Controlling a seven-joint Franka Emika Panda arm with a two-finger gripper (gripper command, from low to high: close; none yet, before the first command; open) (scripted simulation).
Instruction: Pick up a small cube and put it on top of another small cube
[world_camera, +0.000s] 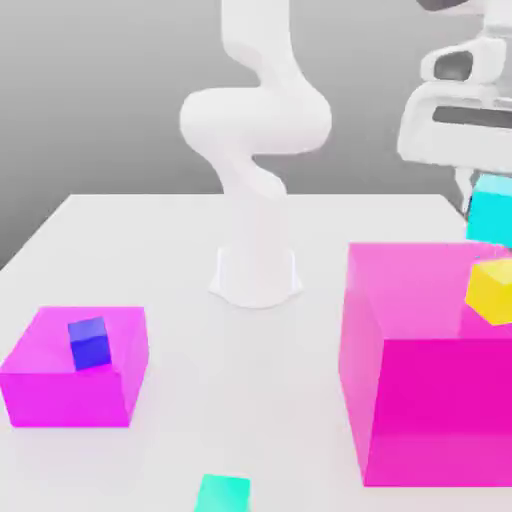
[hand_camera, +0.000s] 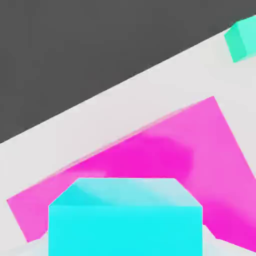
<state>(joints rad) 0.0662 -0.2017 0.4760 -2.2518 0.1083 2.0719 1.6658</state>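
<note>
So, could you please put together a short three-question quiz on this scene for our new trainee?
1. True or false: the dark blue cube rests on the smaller magenta block.
2. Which cube is lifted above the table, up by the tool?
A. yellow
B. cyan
C. teal-green
3. Fill in: the yellow cube sits on top of the ____ magenta block.

Key
1. True.
2. B: the cyan cube hangs above the yellow cube, not touching it, while the teal-green cube lies on the table.
3. Larger.
</note>
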